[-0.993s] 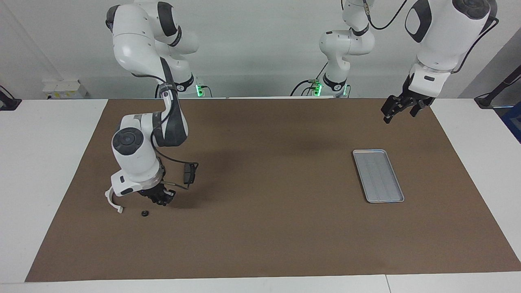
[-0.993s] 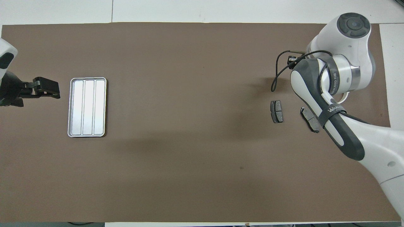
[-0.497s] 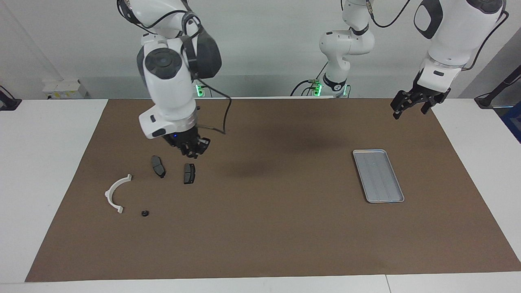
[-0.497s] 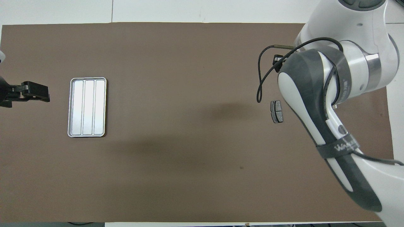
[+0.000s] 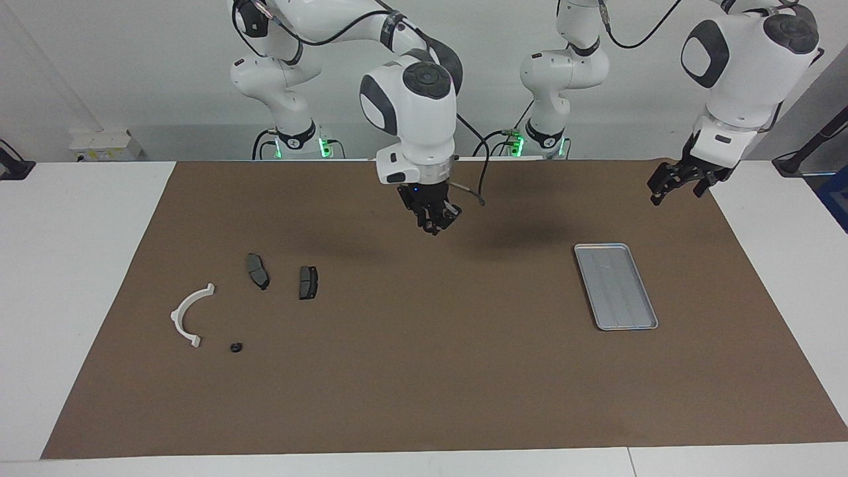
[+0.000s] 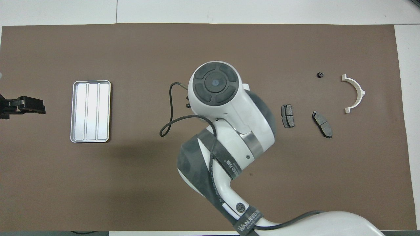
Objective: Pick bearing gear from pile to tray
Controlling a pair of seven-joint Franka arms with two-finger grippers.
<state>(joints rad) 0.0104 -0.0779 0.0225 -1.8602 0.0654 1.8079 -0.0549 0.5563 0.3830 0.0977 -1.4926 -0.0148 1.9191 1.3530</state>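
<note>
Bearing gear [image 5: 235, 347], small black round piece: in pile [image 5: 308, 283], well apart from tray [image 5: 615, 248]. Probably light, stiff, slippery; best pinched across rim. Right gripper [image 5: 434, 222] over mat between pile and tray, grip unreadable. Left gripper [image 5: 677, 187] waiting near tray, spread.

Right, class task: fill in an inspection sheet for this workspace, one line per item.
Surface: brown mat on a white table.
Job's things: tray holds nothing; white arc, two dark pads and a small black round piece lie apart at the right arm's end.
Clutter: nothing seen.
Grippers: right tool over mid-mat; left tool waits raised near the tray.
Cables: black cable loops beside the right wrist.
Surroundings: pale wall.
</note>
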